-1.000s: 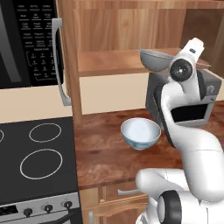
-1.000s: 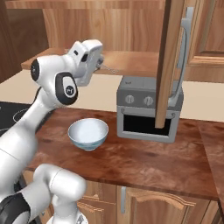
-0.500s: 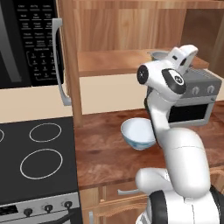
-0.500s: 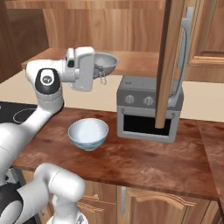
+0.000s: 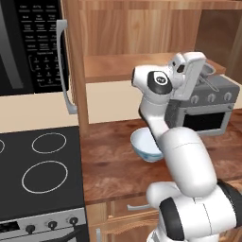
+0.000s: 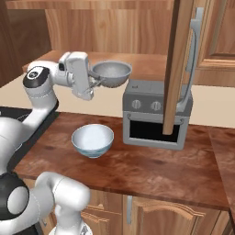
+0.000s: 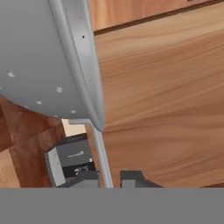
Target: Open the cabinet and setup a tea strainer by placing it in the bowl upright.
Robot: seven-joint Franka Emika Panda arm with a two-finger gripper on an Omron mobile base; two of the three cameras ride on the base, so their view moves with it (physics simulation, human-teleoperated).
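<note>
Wood table [image 6: 151, 167] front & centre, reddish-brown. Bowl [image 6: 92, 140] sits on it upright, nothing inside, near the front-left of the toaster oven [image 6: 156, 117] but not touching; in left base view the bowl [image 5: 144, 144] is partly behind the arm.

Fingers [image 6: 94, 82] are up at shelf height, pointing sideways, clamped nearly together on the thin handle of the tea strainer [image 6: 111, 73]. Strainer basket is level, open side up, hanging in the air above and a bit behind/right of the bowl, just beside the oven's top-left corner. Hand view: handle runs down between the two finger tips [image 7: 111, 179], grey strainer [image 7: 48, 57] basket fills upper left w/ small holes visible. In left base view the strainer [image 5: 208, 71] only peeks out behind the hand.

Cabinet [image 6: 179, 59]: right door swung open, edge-on toward camera, grey bar handle on it, hanging in front of the oven. Wooden shelf [image 5: 118, 66] inside is at strainer height.

Far left: black stove [image 5: 38, 170] w/ ring burners, microwave [image 5: 33, 42] above it.
</note>
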